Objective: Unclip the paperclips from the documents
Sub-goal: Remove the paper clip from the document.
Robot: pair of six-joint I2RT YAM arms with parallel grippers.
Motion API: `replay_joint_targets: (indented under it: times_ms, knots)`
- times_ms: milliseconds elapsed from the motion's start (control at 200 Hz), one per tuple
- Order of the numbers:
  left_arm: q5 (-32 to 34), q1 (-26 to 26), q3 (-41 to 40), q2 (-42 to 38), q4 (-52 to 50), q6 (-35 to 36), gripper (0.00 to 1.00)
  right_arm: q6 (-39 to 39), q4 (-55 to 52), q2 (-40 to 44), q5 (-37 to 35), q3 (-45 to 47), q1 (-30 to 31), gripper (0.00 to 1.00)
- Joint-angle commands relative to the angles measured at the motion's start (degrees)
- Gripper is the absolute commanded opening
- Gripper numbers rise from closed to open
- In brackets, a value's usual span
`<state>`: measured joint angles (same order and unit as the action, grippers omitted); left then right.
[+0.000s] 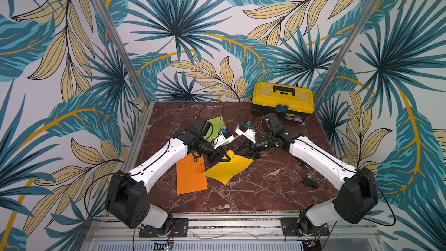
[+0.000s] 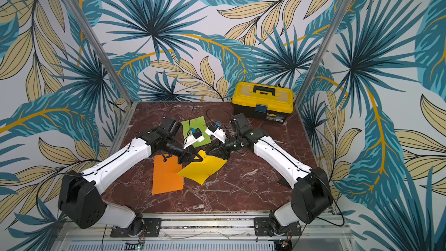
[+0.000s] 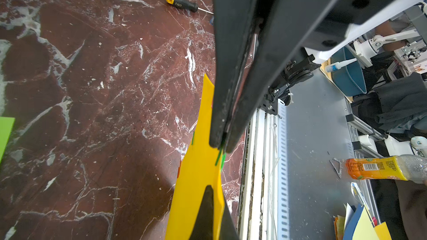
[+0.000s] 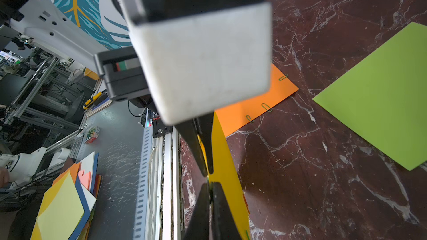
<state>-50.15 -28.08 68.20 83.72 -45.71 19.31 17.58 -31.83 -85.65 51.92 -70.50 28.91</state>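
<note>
The golden yellow sheet (image 1: 228, 169) has its far corner raised off the table between my two grippers. My left gripper (image 3: 216, 195) is shut on that sheet's edge. Tip to tip with it, my right gripper (image 4: 210, 184) is shut on a green paperclip (image 3: 219, 158) at the same edge. More clips show on the yellow sheet, one red (image 3: 178, 169) and one green (image 3: 193, 138). Flat on the table lies the orange sheet (image 4: 254, 105), with green paperclips (image 4: 266, 107) along its edge. The lime green sheet (image 2: 195, 124) lies behind, partly under the left wrist.
A yellow-and-black toolbox (image 1: 282, 100) stands at the back right. A screwdriver (image 3: 182, 2) and a small black object (image 1: 310, 182) lie on the right side of the marble table (image 1: 253, 189). The table's front rail (image 3: 261, 158) runs well in front of the grippers.
</note>
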Motion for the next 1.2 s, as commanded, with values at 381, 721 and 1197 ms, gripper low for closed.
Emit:
replay_joint_targets:
  times_ms: [381, 721, 1197]
  knots:
    - [0.0, 0.3, -0.7, 0.1, -0.2, -0.2, 0.0, -0.3, -1.6, -1.2, 1.1, -0.2, -0.1, 0.01]
    - [0.0, 0.3, -1.4, 0.1, -0.2, -0.8, 0.0, -1.1, -1.0, -0.7, 0.0, -0.4, -0.6, 0.0]
    - [0.7, 0.3, -2.0, 0.3, -0.2, -0.9, 0.0, -1.7, -0.9, 0.3, -0.3, -0.3, -1.1, 0.0]
